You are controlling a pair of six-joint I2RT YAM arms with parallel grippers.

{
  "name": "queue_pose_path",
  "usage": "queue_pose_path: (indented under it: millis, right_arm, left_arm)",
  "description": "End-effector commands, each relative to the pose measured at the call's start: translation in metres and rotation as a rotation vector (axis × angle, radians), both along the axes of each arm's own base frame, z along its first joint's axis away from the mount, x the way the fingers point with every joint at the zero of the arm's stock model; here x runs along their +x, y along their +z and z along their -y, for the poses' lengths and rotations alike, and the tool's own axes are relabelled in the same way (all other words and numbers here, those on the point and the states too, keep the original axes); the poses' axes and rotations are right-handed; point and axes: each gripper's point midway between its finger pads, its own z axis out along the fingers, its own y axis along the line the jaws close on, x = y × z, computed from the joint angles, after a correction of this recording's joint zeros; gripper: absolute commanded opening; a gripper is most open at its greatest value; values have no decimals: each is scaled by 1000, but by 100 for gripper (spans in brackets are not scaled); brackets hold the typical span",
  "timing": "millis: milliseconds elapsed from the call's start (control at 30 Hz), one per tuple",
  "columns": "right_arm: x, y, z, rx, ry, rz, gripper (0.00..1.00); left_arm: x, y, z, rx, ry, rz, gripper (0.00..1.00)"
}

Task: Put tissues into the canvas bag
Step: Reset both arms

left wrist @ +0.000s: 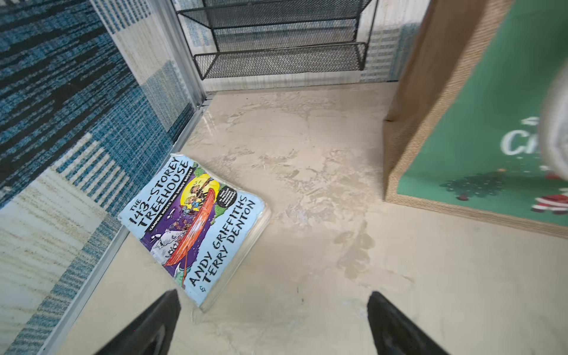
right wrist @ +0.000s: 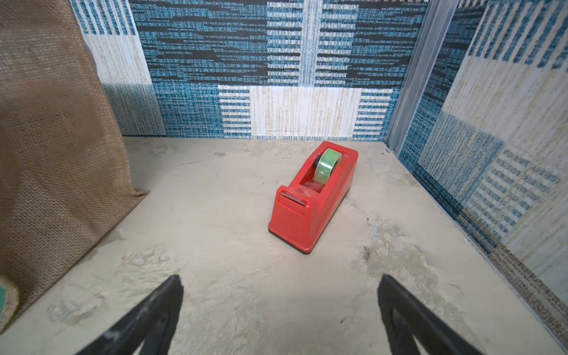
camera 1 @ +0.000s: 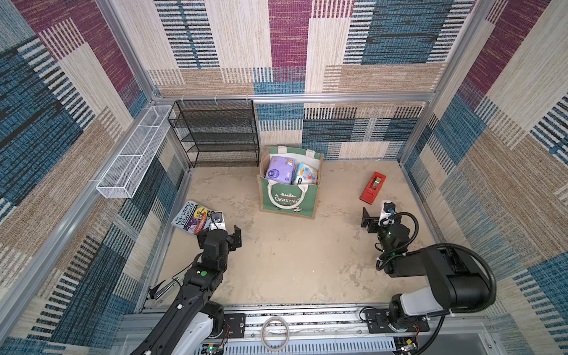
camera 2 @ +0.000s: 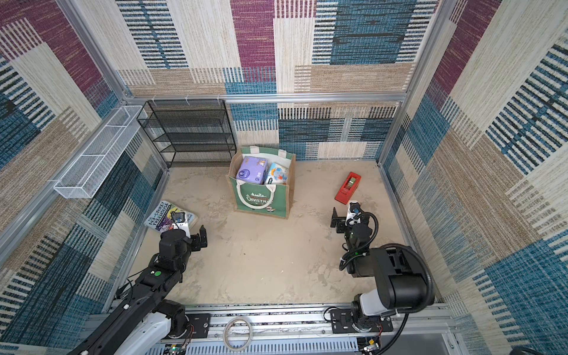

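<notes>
Beige tabletop's (camera 1: 292, 261) bare of tissues (camera 1: 279, 173) (two visible in the canvas bag (camera 1: 289, 199)); left gripper (left wrist: 273, 293), right gripper (right wrist: 280, 276) gape empty; risk: wrongly grabbing book (left wrist: 196, 221) or tape dispenser (right wrist: 310, 199).

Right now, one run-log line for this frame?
left gripper: open, empty | right gripper: open, empty | canvas bag: lilac pack, elephant pack inside | loose packs: none seen

Ahead of the left jaws, the boxy green-fronted canvas bag with jute sides (left wrist: 479, 123) runs off the picture's edge, its white lettering blurred. In a top view the lilac wrapped tissue pack (camera 1: 279, 172) and white elephant-print pack (camera 1: 305, 175) hide the bag's depths.
</notes>
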Motion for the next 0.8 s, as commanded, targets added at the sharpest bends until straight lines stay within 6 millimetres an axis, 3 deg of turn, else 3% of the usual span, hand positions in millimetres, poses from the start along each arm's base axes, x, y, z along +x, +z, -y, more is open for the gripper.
queue_pose_path:
  millis: [0,167,300,767]
  right_arm:
    - [5,26,-4,22,36,98,99]
    - [7,24,-3,27,45,91,99]
    - [7,24,-3,28,45,96,99]
    - [7,24,-3,29,46,93,99]
  left_arm:
    - [17,16,-11,-32,52,139,99]
    - [33,0,-16,11,71,130,97]
    - [48,5,-15,13,40,231,97]
    - [88,-39,-11,-19,-79,191,98]
